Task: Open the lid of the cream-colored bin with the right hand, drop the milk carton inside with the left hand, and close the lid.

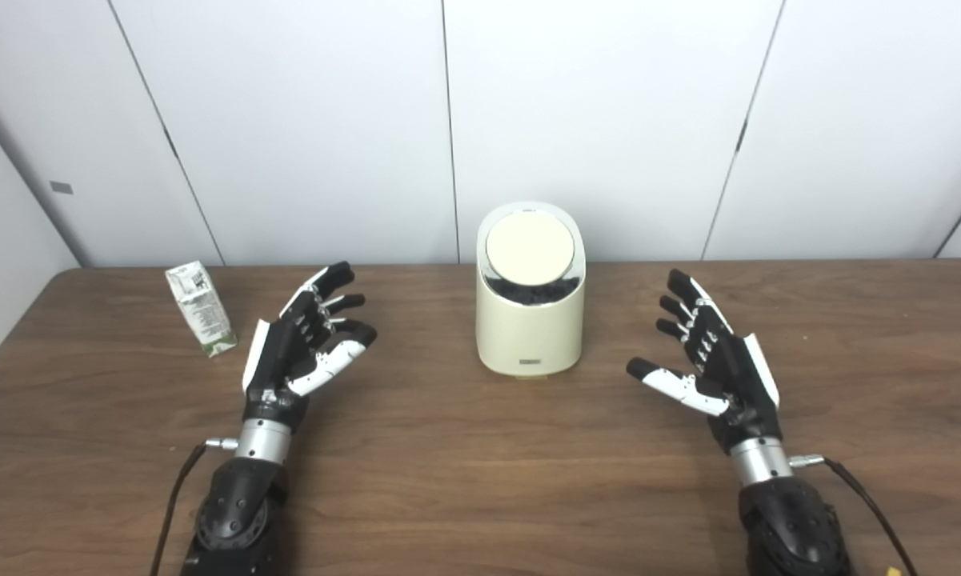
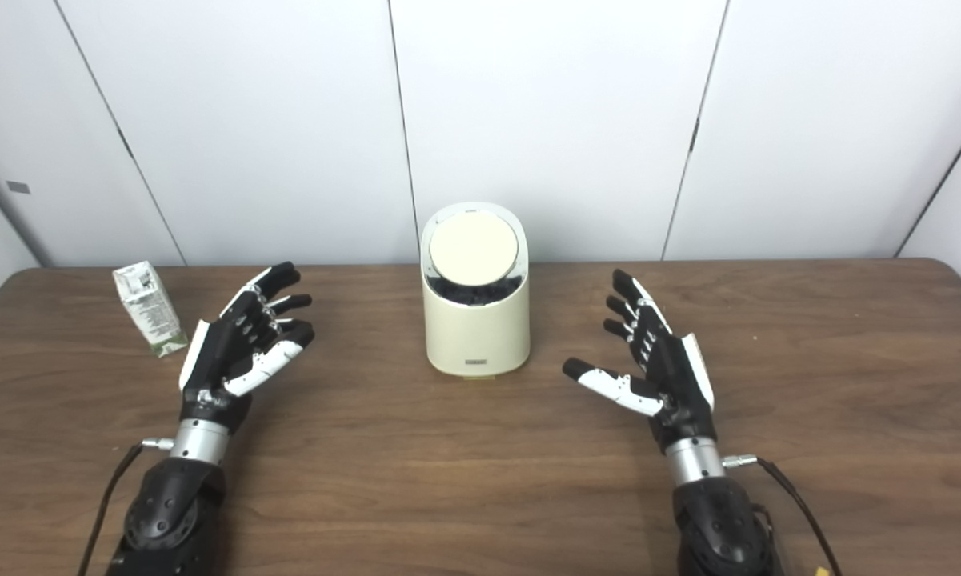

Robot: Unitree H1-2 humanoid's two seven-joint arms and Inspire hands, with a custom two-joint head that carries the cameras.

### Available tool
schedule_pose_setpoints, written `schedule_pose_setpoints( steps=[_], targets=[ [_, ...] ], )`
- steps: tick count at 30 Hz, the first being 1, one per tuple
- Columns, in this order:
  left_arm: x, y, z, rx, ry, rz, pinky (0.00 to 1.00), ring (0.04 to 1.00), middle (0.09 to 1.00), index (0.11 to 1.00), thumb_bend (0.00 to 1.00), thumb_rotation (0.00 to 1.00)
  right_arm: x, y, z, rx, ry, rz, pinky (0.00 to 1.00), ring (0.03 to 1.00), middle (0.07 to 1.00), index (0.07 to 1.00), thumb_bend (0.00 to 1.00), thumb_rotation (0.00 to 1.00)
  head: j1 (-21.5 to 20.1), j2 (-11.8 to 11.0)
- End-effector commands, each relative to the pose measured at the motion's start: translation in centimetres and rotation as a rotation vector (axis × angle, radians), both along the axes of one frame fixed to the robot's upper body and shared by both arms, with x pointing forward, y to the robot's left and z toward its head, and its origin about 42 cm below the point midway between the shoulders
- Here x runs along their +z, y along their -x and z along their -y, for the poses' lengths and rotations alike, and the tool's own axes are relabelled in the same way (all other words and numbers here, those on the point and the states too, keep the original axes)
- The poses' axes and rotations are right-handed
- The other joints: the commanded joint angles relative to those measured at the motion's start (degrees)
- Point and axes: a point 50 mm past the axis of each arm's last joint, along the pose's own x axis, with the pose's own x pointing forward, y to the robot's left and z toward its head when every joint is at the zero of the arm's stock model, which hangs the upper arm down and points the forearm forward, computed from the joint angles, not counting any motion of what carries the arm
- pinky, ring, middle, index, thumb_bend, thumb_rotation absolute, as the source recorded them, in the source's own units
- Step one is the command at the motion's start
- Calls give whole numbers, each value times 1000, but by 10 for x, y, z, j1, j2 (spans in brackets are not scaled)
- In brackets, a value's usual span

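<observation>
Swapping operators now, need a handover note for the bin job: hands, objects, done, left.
Left hand: open, holding nothing, above the table right of the milk carton.
Right hand: open, holding nothing, right of the cream-colored bin.
Carton stands upright at the far left of the table. Bin sits centre, round lid apparently tilted toward the camera, closed, glossy dark panel beneath.
Done: nothing evident; carton untouched.
Left: right hand opens lid, left hand drops carton in, close lid.

Two side-by-side head cameras overlook one table.
</observation>
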Motion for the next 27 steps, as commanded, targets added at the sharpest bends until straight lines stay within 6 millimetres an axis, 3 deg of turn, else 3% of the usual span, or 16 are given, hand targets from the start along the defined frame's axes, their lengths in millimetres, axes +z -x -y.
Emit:
schedule_pose_setpoints(
  steps=[1,4,9,16,23,27],
  targets=[
    [-22,12,-4,6,4,-54,647,787,879,901,772,302,-7,2,-1,-6,-15,4,827,892,930,903,700,281,-1,0],
    [-21,10,-5,9,-7,-53,643,783,867,901,799,328,-7,2,-2,-5,-21,4,820,892,930,901,699,273,-1,-1],
    [-20,9,-3,6,-14,-49,626,780,860,903,756,280,-7,2,0,-2,-37,4,817,906,937,906,692,253,1,-1],
    [-20,10,-1,-8,-5,-46,619,766,864,892,800,318,-7,3,-1,0,-33,9,810,902,939,907,696,278,3,-3],
    [-22,12,1,-3,3,-41,602,743,822,861,792,302,14,-3,-10,-29,-4,43,793,881,911,915,742,487,-2,-16],
    [-25,14,3,-2,-10,-46,611,750,825,860,754,280,34,-11,-14,-31,49,58,837,880,910,929,779,530,-3,-23]
  ],
)
